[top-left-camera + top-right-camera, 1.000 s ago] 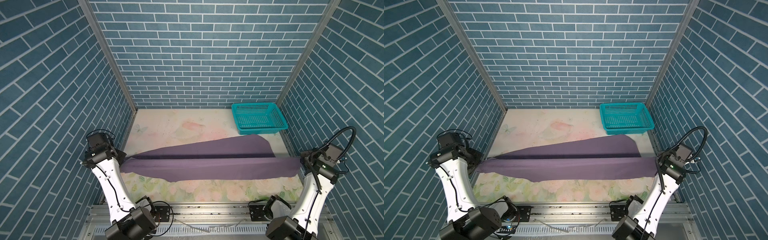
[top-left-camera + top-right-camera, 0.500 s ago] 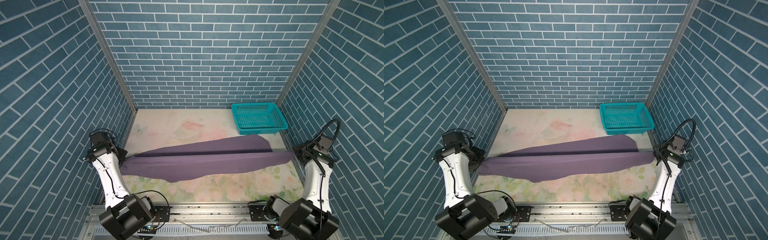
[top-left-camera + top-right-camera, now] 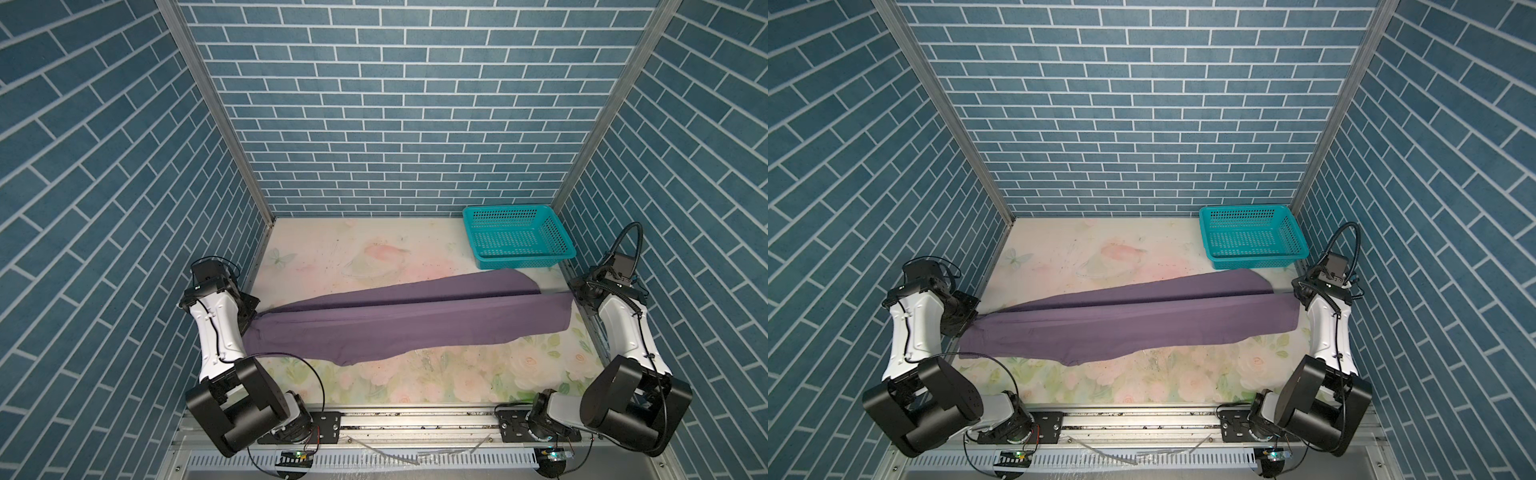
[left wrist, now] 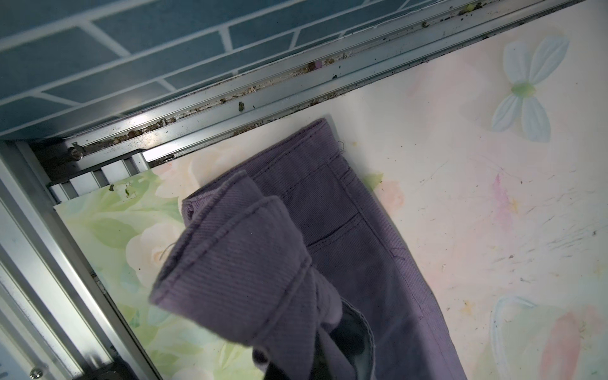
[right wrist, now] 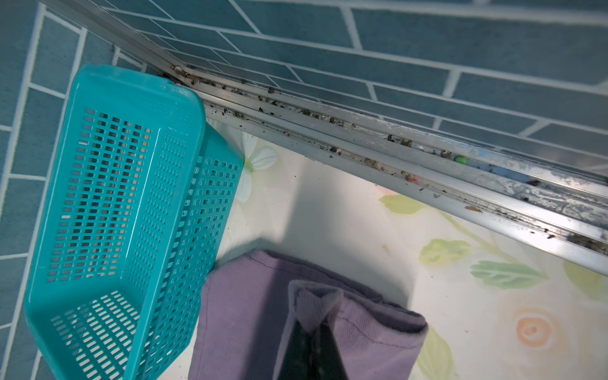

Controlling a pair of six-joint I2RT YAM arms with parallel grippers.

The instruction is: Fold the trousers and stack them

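Nearest, over the flowery table (image 3: 415,386), the purple trousers (image 3: 407,324) stretch from side to side; the near leg sags in the middle and the far leg lies flat. The left gripper (image 3: 254,316) is squeezed tight on the waistband (image 4: 250,250); the right gripper (image 3: 575,293) is squeezed tight on a leg hem (image 5: 316,302). That hem bite looks small, so a hard pull could slip it free and the leg would drop in a heap; the saggy middle could land crooked and wrinkle the fold. Farthest back, the teal basket (image 3: 519,241) sits just beside the far hem; swinging cloth could knock it.
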